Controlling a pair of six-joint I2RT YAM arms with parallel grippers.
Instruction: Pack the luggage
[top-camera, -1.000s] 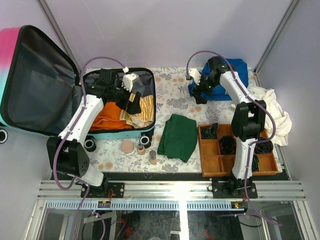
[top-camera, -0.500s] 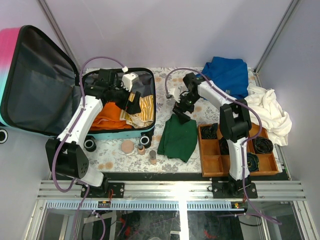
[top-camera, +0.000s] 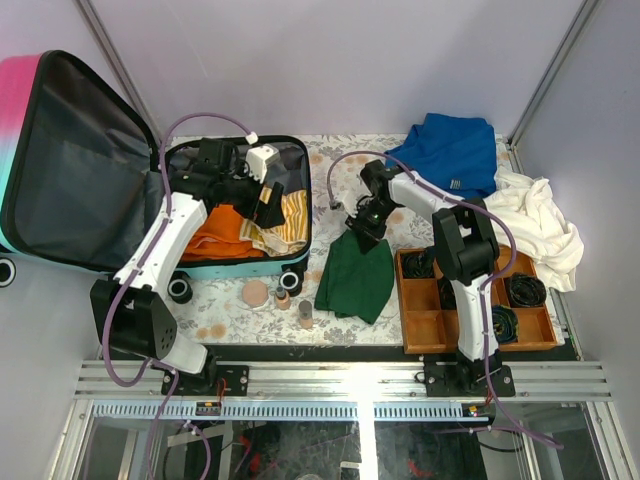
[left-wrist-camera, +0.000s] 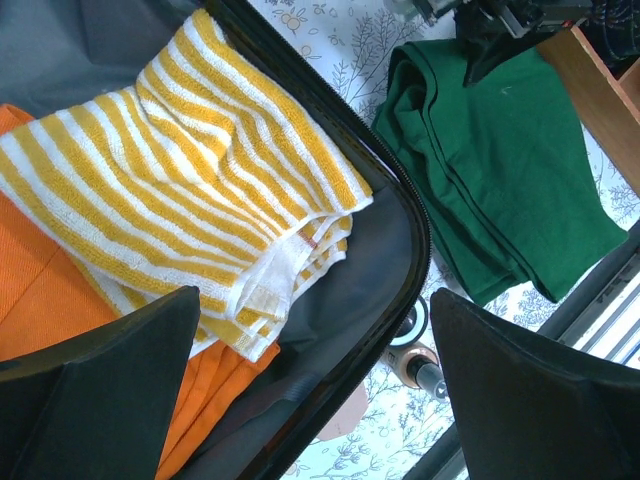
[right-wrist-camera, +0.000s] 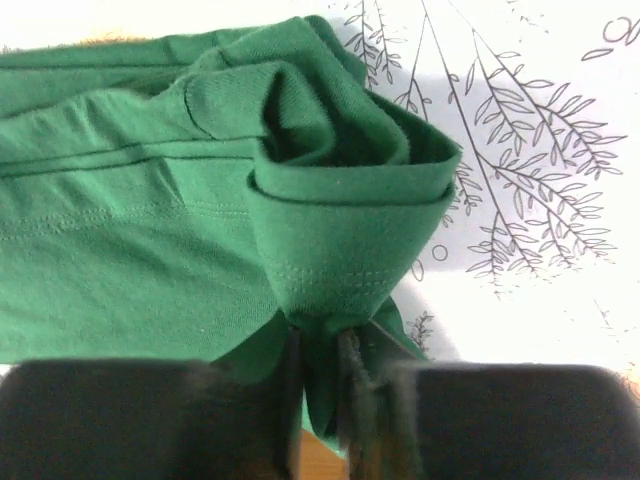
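Grip made on the green shirt (top-camera: 358, 280); packing can follow.
Open a second ago, the right gripper (top-camera: 360, 231) now pinches its top edge; the left gripper (top-camera: 262, 200) gapes over the luggage (top-camera: 75, 160), upper left.

Luggage (top-camera: 80, 160) (left-wrist-camera: 345, 290) in overhead and left-wrist views

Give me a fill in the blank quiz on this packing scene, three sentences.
The right hand is shut on a folded garment coloured ___.
The left hand hangs ___ above the luggage.
The striped towel in the luggage lies beside ___ cloth.
Missing: green; open; orange.
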